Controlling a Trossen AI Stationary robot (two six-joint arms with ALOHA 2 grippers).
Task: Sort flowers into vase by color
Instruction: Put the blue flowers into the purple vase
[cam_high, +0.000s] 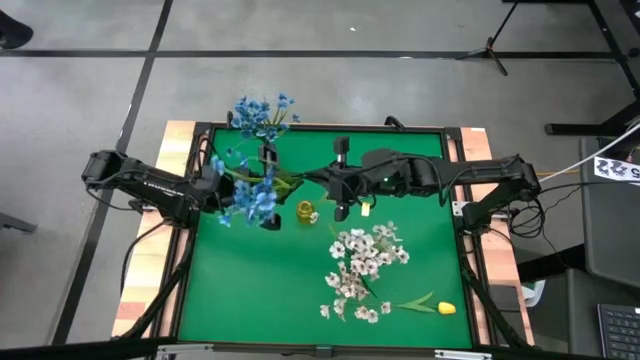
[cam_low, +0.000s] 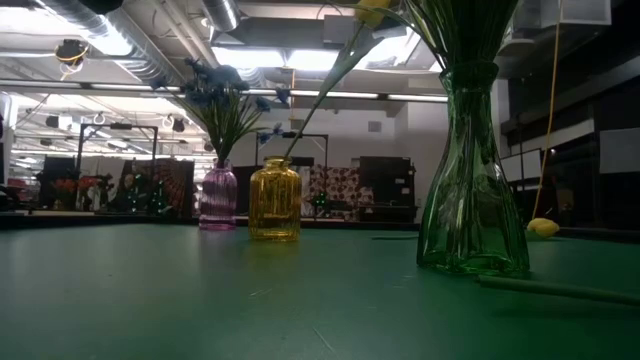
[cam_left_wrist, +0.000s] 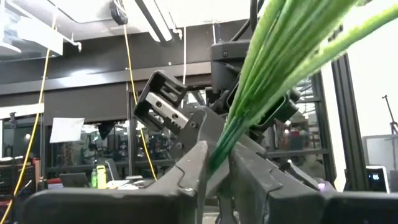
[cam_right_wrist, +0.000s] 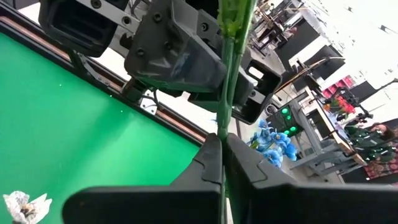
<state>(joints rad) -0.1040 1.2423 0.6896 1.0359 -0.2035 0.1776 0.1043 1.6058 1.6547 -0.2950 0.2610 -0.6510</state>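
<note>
Gripping a bunch of thin green stems topped with small blue blossoms (cam_high: 255, 200), the left gripper (cam_left_wrist: 217, 165) has its jaws clenched on them above the green counter (cam_high: 270, 290). Its partner, the right gripper (cam_right_wrist: 222, 146), clamps one green stem (cam_right_wrist: 231, 68) near the small yellow glass vase (cam_high: 306, 211). White blossom sprigs (cam_high: 362, 268) stand in the green vase and a yellow bud (cam_high: 446, 308) lies on the counter.

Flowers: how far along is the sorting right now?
Partly done. Blue flowers already stand in the pink vase. In hand: the left claw is shut on a bunch of green stems, with blue blossoms at that arm; the right claw is shut on a single stem near the yellow vase. Left: a yellow tulip on the mat.
</note>
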